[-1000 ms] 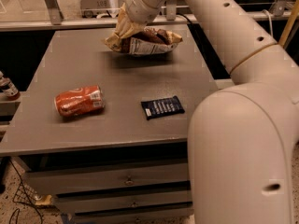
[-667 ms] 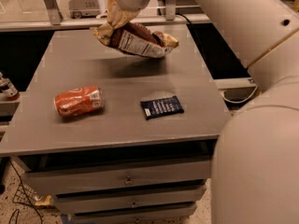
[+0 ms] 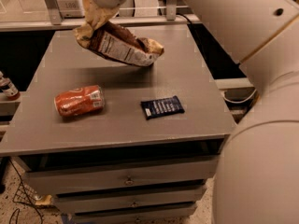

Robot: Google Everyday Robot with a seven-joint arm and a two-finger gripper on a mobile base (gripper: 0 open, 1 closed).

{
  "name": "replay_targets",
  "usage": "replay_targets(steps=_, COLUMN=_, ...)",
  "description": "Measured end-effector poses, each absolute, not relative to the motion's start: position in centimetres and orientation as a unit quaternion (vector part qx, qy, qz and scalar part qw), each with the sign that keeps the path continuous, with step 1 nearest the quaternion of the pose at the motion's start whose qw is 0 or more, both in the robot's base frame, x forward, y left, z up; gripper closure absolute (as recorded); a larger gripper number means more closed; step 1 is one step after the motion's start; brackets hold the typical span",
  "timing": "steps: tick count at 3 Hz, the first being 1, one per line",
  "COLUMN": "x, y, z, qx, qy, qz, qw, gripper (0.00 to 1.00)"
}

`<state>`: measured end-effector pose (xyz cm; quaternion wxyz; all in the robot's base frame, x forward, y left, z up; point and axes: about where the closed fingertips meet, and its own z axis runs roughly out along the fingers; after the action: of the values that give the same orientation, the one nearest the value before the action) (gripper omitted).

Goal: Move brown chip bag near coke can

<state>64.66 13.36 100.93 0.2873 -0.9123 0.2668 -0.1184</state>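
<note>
The brown chip bag hangs in the air above the back-left part of the grey table, tilted, with its tan top end up and its lower end toward the right. My gripper is at the top of the view, shut on the bag's upper end; most of it is hidden by the bag and the frame edge. The coke can, red-orange and dented, lies on its side near the table's front left, in front of and below the bag, apart from it.
A small dark blue flat packet lies on the table right of the can. A small bottle stands off the table's left edge. My white arm fills the right side. Drawers sit below the tabletop.
The gripper has carried the chip bag leftward and toward the front, off the table's back edge area. The bag now hangs more tilted. The can and the blue packet have not moved.
</note>
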Motion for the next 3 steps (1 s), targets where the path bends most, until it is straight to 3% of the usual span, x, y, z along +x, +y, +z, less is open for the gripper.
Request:
replay_targets(steps=2, x=60.0, y=20.5, z=101.3, qx=-0.939, qy=0.175, qz=-0.095, qw=0.279, gripper=1.00)
replay_targets(steps=3, x=60.0, y=20.5, z=101.3, qx=-0.940, qy=0.175, qz=-0.095, qw=0.279, gripper=1.00)
